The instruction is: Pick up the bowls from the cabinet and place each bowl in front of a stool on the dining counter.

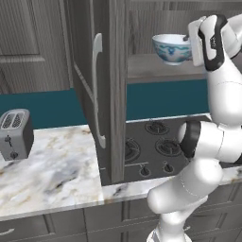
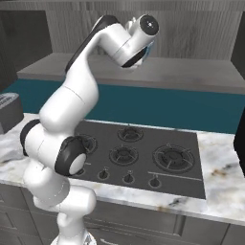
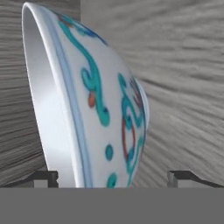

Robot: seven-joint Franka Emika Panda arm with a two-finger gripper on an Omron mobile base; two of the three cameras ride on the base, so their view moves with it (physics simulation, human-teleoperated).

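While bowl (image 1: 172,48) sits upright on cabinet shelf (image 1: 156,68), gripper (image 3: 113,177) spread wide around it.

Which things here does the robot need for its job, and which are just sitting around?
For the job:
bowl
cabinet, on whose shelf the bowl stands
tool, open, fingers either side of the bowl

Just sitting around:
toaster
stovetop
marble counter
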